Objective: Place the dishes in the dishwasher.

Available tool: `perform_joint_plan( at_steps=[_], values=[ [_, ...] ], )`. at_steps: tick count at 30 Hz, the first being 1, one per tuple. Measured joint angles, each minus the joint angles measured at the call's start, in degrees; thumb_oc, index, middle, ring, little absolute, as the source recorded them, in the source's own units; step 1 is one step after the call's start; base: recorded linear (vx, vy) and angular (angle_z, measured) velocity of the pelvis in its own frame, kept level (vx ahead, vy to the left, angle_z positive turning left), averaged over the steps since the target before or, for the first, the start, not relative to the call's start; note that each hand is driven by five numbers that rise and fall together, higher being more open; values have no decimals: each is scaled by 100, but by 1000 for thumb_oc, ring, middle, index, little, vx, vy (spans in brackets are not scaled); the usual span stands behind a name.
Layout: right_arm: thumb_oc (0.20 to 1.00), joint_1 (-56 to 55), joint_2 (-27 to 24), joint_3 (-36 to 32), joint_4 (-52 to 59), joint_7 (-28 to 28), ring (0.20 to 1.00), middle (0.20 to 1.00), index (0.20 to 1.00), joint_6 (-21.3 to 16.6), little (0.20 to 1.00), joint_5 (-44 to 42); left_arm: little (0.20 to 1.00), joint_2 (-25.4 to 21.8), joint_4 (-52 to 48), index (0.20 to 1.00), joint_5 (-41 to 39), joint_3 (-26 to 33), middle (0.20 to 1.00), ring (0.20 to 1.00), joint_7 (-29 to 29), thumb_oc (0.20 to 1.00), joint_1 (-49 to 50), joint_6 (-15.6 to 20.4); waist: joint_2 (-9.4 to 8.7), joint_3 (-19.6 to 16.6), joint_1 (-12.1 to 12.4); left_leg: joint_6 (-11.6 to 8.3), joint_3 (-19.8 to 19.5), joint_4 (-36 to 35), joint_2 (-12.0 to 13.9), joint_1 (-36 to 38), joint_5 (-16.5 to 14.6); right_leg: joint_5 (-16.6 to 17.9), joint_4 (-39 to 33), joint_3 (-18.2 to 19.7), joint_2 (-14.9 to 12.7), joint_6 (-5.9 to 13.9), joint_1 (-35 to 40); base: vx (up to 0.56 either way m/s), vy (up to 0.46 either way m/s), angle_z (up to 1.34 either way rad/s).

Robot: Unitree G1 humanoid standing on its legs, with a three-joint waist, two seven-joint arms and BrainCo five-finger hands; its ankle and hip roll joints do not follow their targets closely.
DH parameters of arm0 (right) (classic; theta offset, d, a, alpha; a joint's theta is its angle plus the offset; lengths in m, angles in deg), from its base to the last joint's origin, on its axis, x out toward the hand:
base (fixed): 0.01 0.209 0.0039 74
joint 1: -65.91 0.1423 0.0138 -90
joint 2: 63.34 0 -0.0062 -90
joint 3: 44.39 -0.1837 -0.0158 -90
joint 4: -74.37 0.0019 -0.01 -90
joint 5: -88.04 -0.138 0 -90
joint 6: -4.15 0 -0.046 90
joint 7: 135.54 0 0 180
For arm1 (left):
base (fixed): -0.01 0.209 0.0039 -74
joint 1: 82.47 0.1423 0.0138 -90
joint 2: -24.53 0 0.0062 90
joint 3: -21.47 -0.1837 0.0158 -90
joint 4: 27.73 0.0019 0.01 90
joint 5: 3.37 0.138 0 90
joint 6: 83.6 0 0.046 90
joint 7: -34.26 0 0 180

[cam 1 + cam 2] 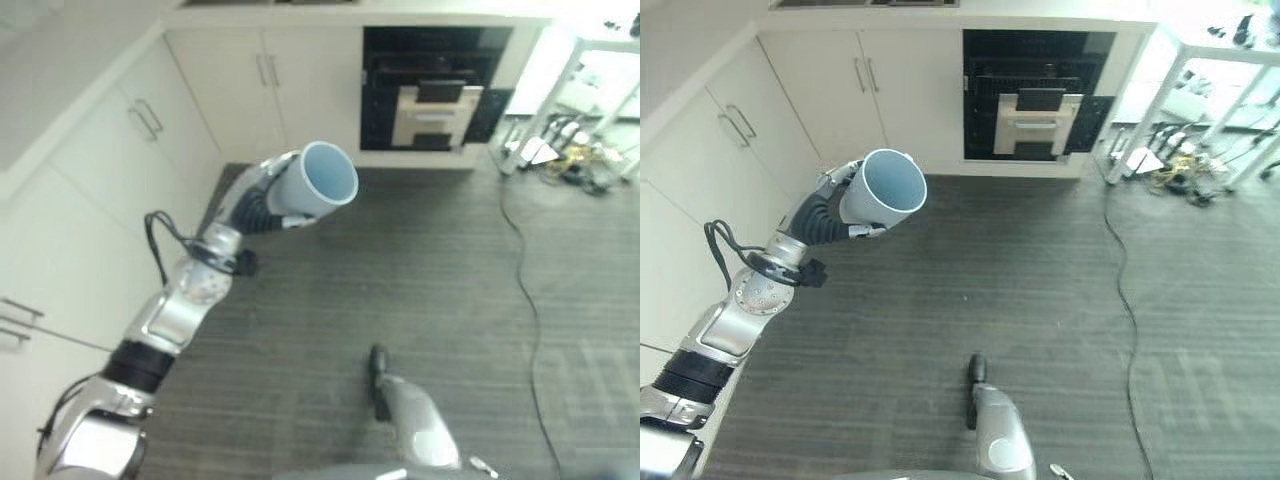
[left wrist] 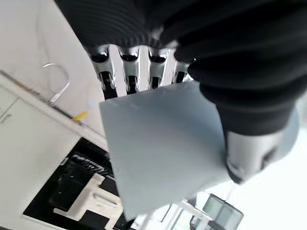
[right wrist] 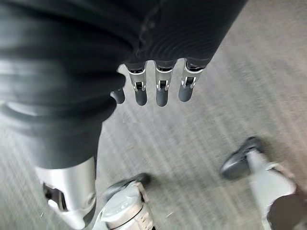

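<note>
Holding a pale blue cup (image 1: 322, 182), my left hand (image 1: 262, 205) is raised out over the dark grey floor (image 1: 430, 290), its arm reaching in from the lower left. From the head cameras I see the cup tipped on its side, its open mouth turned up towards the camera and to the right, its base buried in the hand. My left wrist view confirms the grasp: the silver fingers (image 2: 129, 72) sit in a row against one side of the cup's smooth wall, and the thumb (image 2: 249, 155) presses across the other side, so the hand is wrapped round the cup and carries it clear of everything else.

Beyond the cup, at the far wall, I see the dishwasher (image 1: 432, 88), a black opening in the run of white cabinets (image 1: 260, 85), with a light-coloured rack or panel showing inside it. The cup is well apart from it, out over the open floor. More white cabinets with metal handles (image 1: 145, 118) run along the left side, close to my left arm. To the right of the dishwasher stands a white-framed piece of furniture (image 1: 1200, 110), with some clutter on the floor by its feet.

My right hand (image 3: 153, 86) shows in its own wrist view, hanging above the floor with fingers straight and relaxed, holding nothing.
</note>
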Motion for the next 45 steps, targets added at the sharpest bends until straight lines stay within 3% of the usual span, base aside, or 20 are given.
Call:
perform_joint_plan(
  at_steps=[6, 8, 9, 10, 12, 14, 16, 17, 20, 21, 25, 30, 32, 33, 35, 37, 39, 41, 43, 45],
  values=[
    [1000, 633, -151, 313, 619, -49, 1000, 1000, 1000, -139, 1000, 0, 200, -196, -564, 200, 99, 89, 200, 200, -7, 200, 160, -43, -27, -90, 80, -296, -206, 2820, 340, -1237, 1628, -798, -64, 243, 458, -470, 814, 211, -313, -33],
    [1000, 655, -178, 187, 386, -85, 1000, 1000, 1000, -144, 1000, -46, 200, -273, -630, 200, 67, 194, 200, 200, -8, 200, 134, -39, -197, -19, 194, -99, -120, 4635, 441, -2665, 1495, -981, -450, 342, 466, -603, 1271, 222, -126, 1],
    [1000, 601, -149, 144, 212, -100, 1000, 1000, 1000, -140, 1000, -48, 200, -351, -604, 200, 17, 234, 200, 200, -8, 200, 184, -34, -326, 32, 289, 186, 104, 4922, 540, -3199, 1261, -864, -671, 393, 454, -422, 1616, 213, 37, -29],
    [1000, 529, -134, 168, 130, -130, 1000, 1000, 1000, -134, 1000, -45, 200, -448, -558, 200, -64, 274, 200, 200, -8, 200, 248, -29, -404, 14, 396, 298, 271, 4394, 562, -3466, 1059, -889, -864, 501, 459, -382, 1885, 216, 91, -74],
    [1000, 515, -183, 268, 40, -175, 1000, 1000, 1000, -135, 1000, -25, 200, -565, -313, 200, -153, 486, 200, 200, -60, 200, 278, 35, -311, -1, 352, 310, 252, 965, 495, -3792, 1108, -1044, -1199, 754, 553, -104, 2490, 456, 210, -102],
    [1000, 691, -318, 543, -296, -157, 1000, 1000, 1000, -45, 1000, 33, 200, -472, 118, 200, -152, 465, 200, 200, -87, 200, 449, 186, -91, -60, 432, 126, -1000, -1417, -177, -3822, 1571, -1157, -1859, 1392, 569, 92, 3214, 662, 200, -137],
    [1000, 504, -445, 536, -398, -162, 1000, 1000, 1000, -139, 1000, 137, 200, -396, 274, 200, -147, 560, 200, 200, -66, 200, 1114, 126, -55, -125, 577, 144, -885, -1351, -124, -3884, 1632, -1410, -1999, 1495, 460, 305, 3921, 497, 198, -155],
    [1000, 298, -458, 541, -298, -136, 1000, 1000, 1000, -139, 1000, 365, 200, -228, 127, 200, -147, 725, 200, 200, -66, 200, 1290, 128, 11, -166, 661, 641, -270, -740, 149, -3885, 1540, -1693, -1893, 1498, 429, 661, 4274, 432, 286, -96],
    [1000, 190, -348, 687, -54, -108, 1000, 1000, 1000, -102, 1000, 759, 200, -268, -195, 200, -124, 740, 200, 200, -53, 200, 1278, 120, -343, -183, 594, 919, -28, -706, -58, -3409, 1811, -1786, -521, 1197, 11, 938, 3938, 326, 238, -72],
    [1000, 172, -348, 689, -7, -108, 1000, 1000, 1000, -134, 1000, 830, 200, -437, -325, 200, -125, 770, 200, 200, -51, 200, 1241, 145, -290, -208, 712, 1121, -74, -914, -115, -3005, 2445, -2133, -327, 1078, -82, 1094, 3823, 239, 177, -101],
    [1000, 125, -56, 957, 454, 9, 1000, 1000, 1000, -188, 1000, 1652, 200, -472, -294, 200, -127, 785, 200, 200, 126, 200, 506, 236, -239, -251, 651, 1172, -227, -1133, -626, -2648, 2079, -2178, -131, 712, -85, 889, 2784, 177, 169, 6],
    [1000, 192, -58, 1136, 1169, 408, 1000, 1000, 1000, -290, 1000, 1707, 200, -562, -300, 200, -126, 476, 200, 200, 163, 200, 457, 331, -209, -230, 718, 1315, -345, -983, -636, -2319, 1738, -1785, 3608, 920, -142, 1516, 1239, 113, 63, 18],
    [1000, 186, -63, 1112, 1034, 457, 1000, 1000, 1000, -294, 1000, 1704, 200, -615, -335, 200, -127, 440, 200, 200, 169, 200, 420, 327, -216, -139, 666, 1240, -333, -973, -615, -2136, 1508, -1840, 3464, 779, -285, 1477, 599, 227, -238, -20],
    [1000, 250, -103, 899, 795, 478, 1000, 1000, 1000, -301, 1000, 1691, 200, -610, -348, 200, -127, 423, 200, 200, 167, 200, 343, 291, -149, -9, 630, 1123, -331, -926, -540, -2076, 1416, -1851, 2236, 504, -512, 1330, 367, 238, -412, -3],
    [1000, 349, -105, 871, 319, 465, 1000, 1000, 1000, -302, 1000, 1684, 200, -613, -333, 200, -125, 409, 200, 200, 146, 200, 103, 149, -274, 84, 569, 1065, -352, -883, -569, -2031, 1314, -1011, -856, 701, -820, 1394, 478, 221, -459, 11],
    [1000, 335, 47, 676, 44, 381, 1000, 1000, 1000, -370, 1000, 1688, 200, -613, -235, 200, -121, 377, 200, 200, 91, 200, 168, 71, -437, 123, 517, 759, -559, -588, -564, -1967, 1055, 20, -1448, 924, -1177, 1494, 593, 234, -587, 42],
    [1000, 286, 106, 582, -160, 347, 1000, 1000, 1000, -436, 1000, 1689, 200, -601, -172, 200, -125, 371, 200, 200, 74, 200, 299, 31, -435, 123, 594, 695, -816, -358, -373, -1891, 855, 449, -1606, 947, -1200, 1521, 1038, 229, -710, 66],
    [1000, 211, 119, 619, -170, 354, 1000, 1000, 1000, -451, 1000, 1699, 200, -596, -170, 200, -128, 258, 200, 200, 35, 200, 310, -23, -480, 95, 703, 505, -1099, -369, -91, -1782, 737, 492, -1753, 937, -1040, 1516, 1648, 207, -670, 64],
    [1000, 448, -53, 778, 19, 336, 1000, 1000, 1000, -460, 1000, 1705, 200, -498, -217, 200, -128, 266, 200, 200, 28, 200, 595, -68, -289, 81, 715, 232, -1115, -381, 463, -1754, 805, 211, -1804, 720, -501, 1190, 1809, 160, -630, 24],
    [1000, 709, -115, 917, 390, 354, 1000, 1000, 1000, -438, 1000, 1720, 200, -288, -608, 200, -124, 263, 200, 200, 1, 200, 1093, -177, -360, 37, 682, -45, -725, -154, 932, -1698, 1080, -174, -1536, 504, -68, 709, 1927, 99, -469, 11]
  ],
)
